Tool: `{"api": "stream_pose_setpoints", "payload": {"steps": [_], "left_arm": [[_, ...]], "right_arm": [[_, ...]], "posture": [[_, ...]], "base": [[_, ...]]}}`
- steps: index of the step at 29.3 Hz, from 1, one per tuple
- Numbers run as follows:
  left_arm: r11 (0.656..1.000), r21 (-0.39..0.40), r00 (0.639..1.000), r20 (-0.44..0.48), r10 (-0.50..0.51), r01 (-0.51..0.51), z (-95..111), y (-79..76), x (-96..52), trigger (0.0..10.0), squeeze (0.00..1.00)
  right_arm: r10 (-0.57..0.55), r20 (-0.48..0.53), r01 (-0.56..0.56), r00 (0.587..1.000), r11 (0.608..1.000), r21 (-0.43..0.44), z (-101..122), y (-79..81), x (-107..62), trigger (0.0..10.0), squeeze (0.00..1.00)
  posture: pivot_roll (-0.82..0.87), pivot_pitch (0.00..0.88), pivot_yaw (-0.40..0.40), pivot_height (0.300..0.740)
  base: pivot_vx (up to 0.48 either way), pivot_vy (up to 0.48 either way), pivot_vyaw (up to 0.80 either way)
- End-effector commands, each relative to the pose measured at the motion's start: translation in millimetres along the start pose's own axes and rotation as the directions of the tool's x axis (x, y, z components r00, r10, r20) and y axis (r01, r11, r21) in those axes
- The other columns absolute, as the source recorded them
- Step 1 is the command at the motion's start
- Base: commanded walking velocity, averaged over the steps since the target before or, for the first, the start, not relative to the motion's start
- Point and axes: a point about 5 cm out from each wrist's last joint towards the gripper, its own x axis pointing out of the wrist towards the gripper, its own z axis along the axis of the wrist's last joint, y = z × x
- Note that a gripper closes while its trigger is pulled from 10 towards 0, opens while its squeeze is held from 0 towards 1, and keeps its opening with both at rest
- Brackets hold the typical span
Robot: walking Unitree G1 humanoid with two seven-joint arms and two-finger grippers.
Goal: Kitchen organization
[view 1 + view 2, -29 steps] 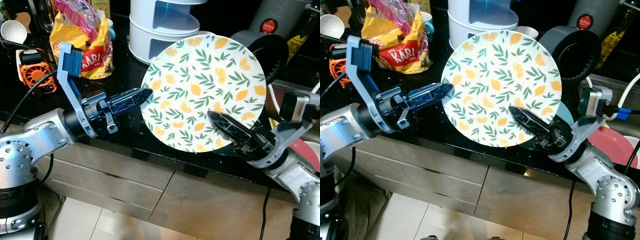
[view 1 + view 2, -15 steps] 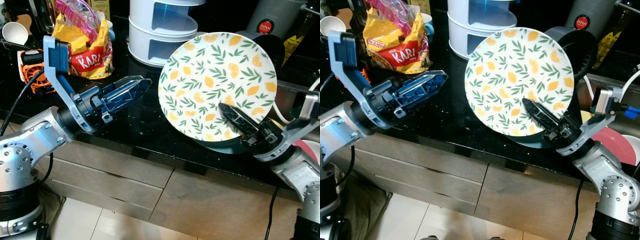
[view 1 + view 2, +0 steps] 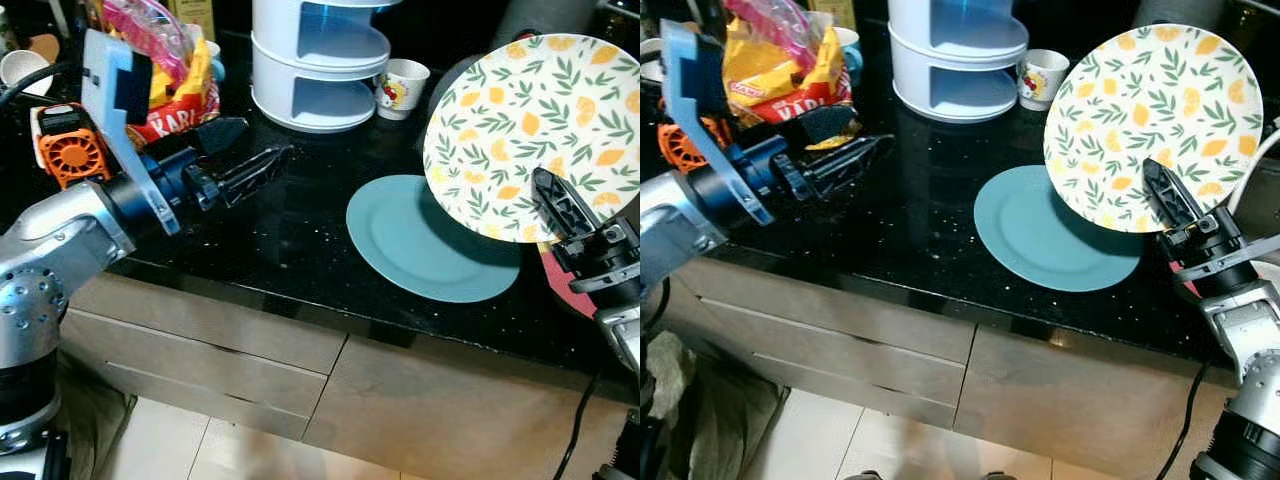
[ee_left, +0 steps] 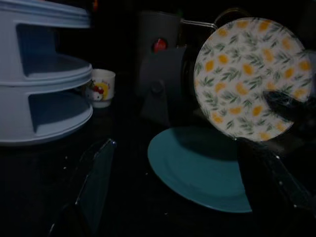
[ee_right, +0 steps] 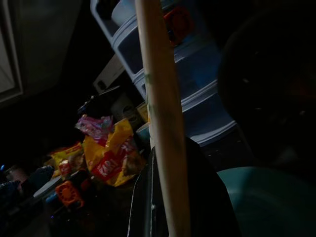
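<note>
— What sits on the black counter [image 3: 290, 240]?
— A white tiered organizer [image 3: 318, 60], then a teal plate [image 3: 425, 240] lying flat.
— And the lemon-print plate [image 3: 535, 130]?
— Held upright above the teal one, its lower edge pinched by the right gripper [image 3: 562, 205].
— The left gripper [image 3: 250, 172]?
— Hovering over the counter, fingers parted, empty.
</note>
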Motion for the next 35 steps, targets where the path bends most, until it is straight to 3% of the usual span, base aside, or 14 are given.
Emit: {"api": "stream_pose_setpoints", "payload": {"steps": [1,8,13,16,22,29,32,35], "left_arm": [[1.000,0.022,1.000,-0.021,-0.008,0.008,-4.2,-2.1,4.3,10.0,0.00],[0.995,0.094,1.000,-0.016,-0.020,0.021,-28.6,-17.8,29.0,10.0,0.00],[0.995,0.099,1.000,-0.004,0.019,-0.018,-39.9,-20.8,36.8,10.0,0.00],[0.995,0.070,0.997,0.015,0.070,-0.071,-51.3,-19.1,44.4,10.0,0.00],[0.990,0.094,0.994,0.033,0.101,-0.104,-56.8,-16.1,46.9,10.0,0.00],[0.978,0.123,0.985,0.070,0.158,-0.166,-54.2,-6.9,47.3,10.0,0.00],[0.968,0.144,0.976,0.100,0.194,-0.207,-47.3,-1.4,46.8,10.0,0.00],[0.962,0.157,0.970,0.127,0.207,-0.225,-41.3,1.0,46.7,10.0,0.00]], "right_arm": [[-0.032,0.032,0.033,0.999,0.999,-0.020,6.7,-3.7,-7.9,10.0,0.00],[-0.151,0.079,0.154,0.985,0.987,-0.043,12.6,-15.2,-12.5,10.0,0.00],[-0.188,0.096,0.195,0.978,0.978,-0.069,15.8,-17.4,-8.9,10.0,0.00],[-0.225,0.095,0.235,0.970,0.965,-0.114,13.8,-17.6,2.3,10.0,0.00],[-0.246,0.076,0.255,0.966,0.955,-0.154,6.2,-15.1,14.0,10.0,0.00],[-0.273,0.042,0.276,0.961,0.942,-0.190,-10.0,-11.2,31.7,10.0,0.00],[-0.297,0.024,0.294,0.955,0.927,-0.234,-19.7,-6.8,48.5,10.0,0.00],[-0.259,0.027,0.259,0.965,0.939,-0.226,-24.1,3.2,63.3,10.0,0.00]], "posture": [[0.05,0.075,-0.034,0.740],[0.05,0.066,-0.033,0.740],[0.04,0.067,-0.035,0.740],[0.04,0.067,-0.040,0.740],[0.04,0.062,-0.046,0.740],[0.04,0.057,-0.051,0.740],[0.05,0.057,-0.053,0.740],[0.05,0.058,-0.059,0.740]], "base": [[0.000,0.000,-0.80],[0.000,0.000,-0.80],[0.000,0.000,-0.80],[0.000,0.000,-0.80],[0.000,0.000,-0.80],[0.000,0.000,-0.79],[0.000,0.000,0.00],[0.000,0.000,0.00]]}}
